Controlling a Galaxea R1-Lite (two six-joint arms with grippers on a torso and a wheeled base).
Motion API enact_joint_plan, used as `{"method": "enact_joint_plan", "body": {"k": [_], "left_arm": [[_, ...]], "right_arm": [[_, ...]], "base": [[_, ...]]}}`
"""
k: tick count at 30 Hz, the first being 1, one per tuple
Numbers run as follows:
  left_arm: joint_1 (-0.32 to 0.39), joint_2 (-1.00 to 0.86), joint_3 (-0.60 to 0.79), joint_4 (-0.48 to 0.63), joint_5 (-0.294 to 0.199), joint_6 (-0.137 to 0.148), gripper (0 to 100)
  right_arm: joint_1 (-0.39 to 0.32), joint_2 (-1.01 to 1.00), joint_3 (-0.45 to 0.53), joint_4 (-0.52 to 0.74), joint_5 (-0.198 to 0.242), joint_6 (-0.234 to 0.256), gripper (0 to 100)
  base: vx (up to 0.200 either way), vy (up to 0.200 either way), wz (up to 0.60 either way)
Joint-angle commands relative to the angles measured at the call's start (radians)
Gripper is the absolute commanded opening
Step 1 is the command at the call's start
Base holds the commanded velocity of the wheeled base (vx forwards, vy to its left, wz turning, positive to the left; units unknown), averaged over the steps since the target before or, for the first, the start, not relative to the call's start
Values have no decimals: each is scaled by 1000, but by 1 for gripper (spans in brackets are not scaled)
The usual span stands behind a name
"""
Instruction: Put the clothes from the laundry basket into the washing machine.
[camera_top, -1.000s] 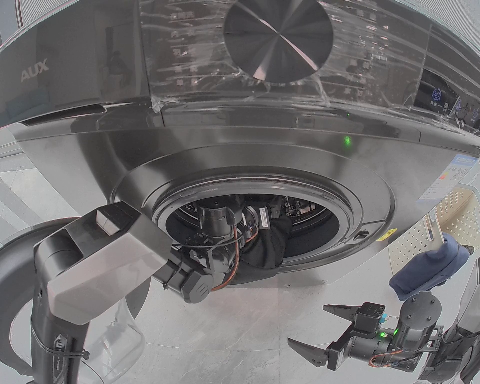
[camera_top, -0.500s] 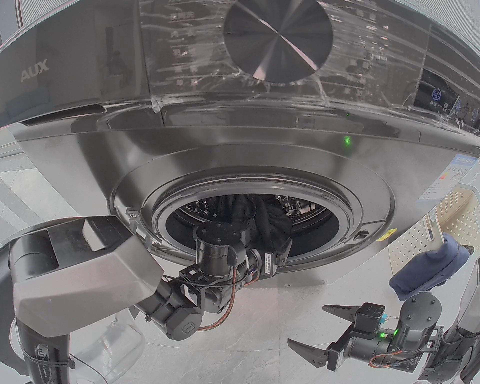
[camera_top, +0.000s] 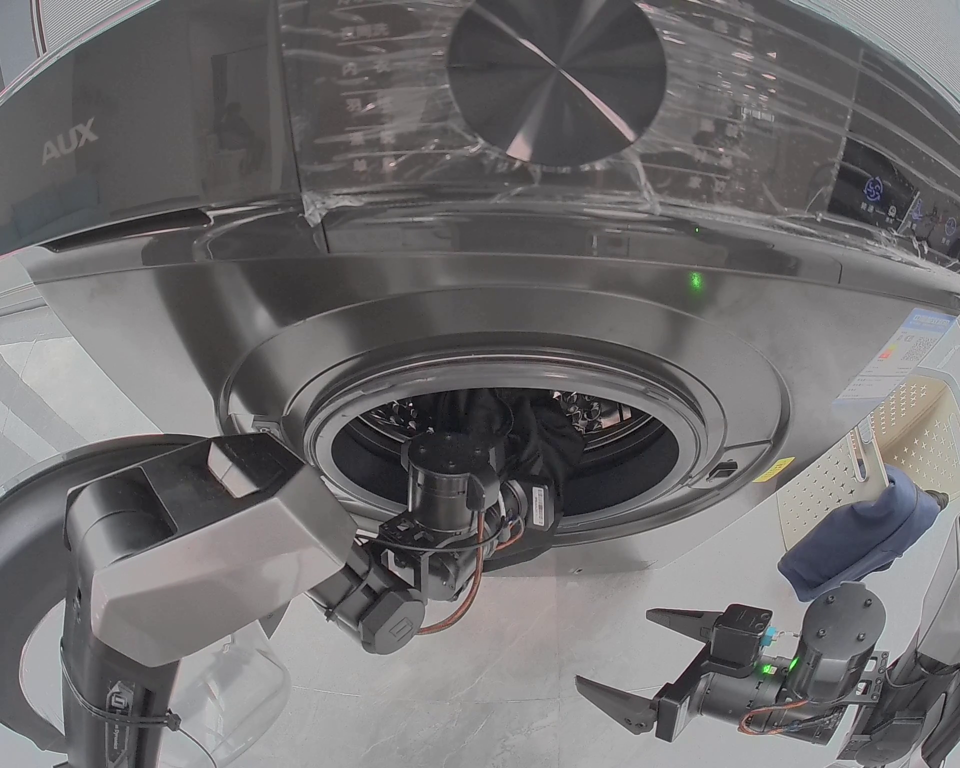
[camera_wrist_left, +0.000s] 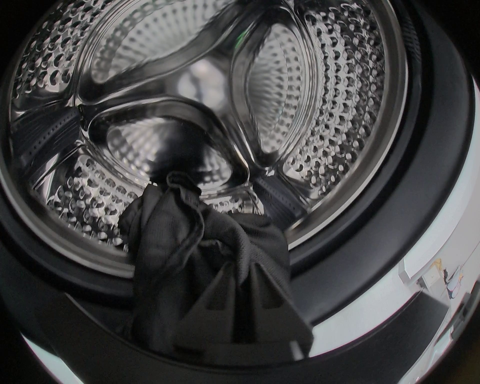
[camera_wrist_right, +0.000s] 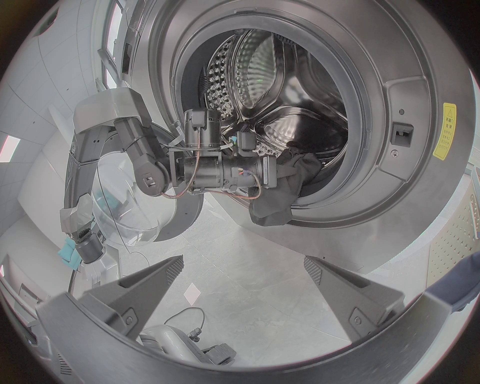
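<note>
The washing machine (camera_top: 500, 300) stands with its round drum opening (camera_top: 640, 470) uncovered. My left gripper (camera_top: 552, 488) is at the opening's lower rim, shut on a black garment (camera_wrist_left: 200, 260). The garment covers its fingers and reaches into the perforated steel drum (camera_wrist_left: 310, 125). In the right wrist view the black garment (camera_wrist_right: 280, 200) hangs from the left gripper (camera_wrist_right: 287, 170) over the rim. My right gripper (camera_top: 640, 660) hangs low in front of the machine, open with nothing in it, its fingers (camera_wrist_right: 150, 285) wide apart. A blue garment (camera_top: 860, 540) lies over the white laundry basket (camera_top: 925, 430) at the right.
The machine's glass door (camera_top: 230, 680) is swung open at the left, beside my left arm. Pale floor (camera_top: 520, 640) lies free between the machine front and my right gripper. A cable and a small device (camera_wrist_right: 190, 340) lie on the floor.
The left gripper first drew back and down out of the opening, then moved up and forward to the rim again. The right arm has kept still.
</note>
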Motion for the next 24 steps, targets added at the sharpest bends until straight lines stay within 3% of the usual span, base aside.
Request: {"method": "enact_joint_plan", "body": {"k": [1,12,24], "left_arm": [[28,-1,-104,-5,-2,-6,0],[86,69,-402,-5,32,-12,0],[148,188,-705,65,60,-12,0]], "right_arm": [[-1,-2,15,-1,0,-1,100],[-4,-3,12,-1,0,-1,100],[-5,-2,12,-1,0,-1,100]], "base": [[0,0,0],[0,0,0],[0,0,0]]}}
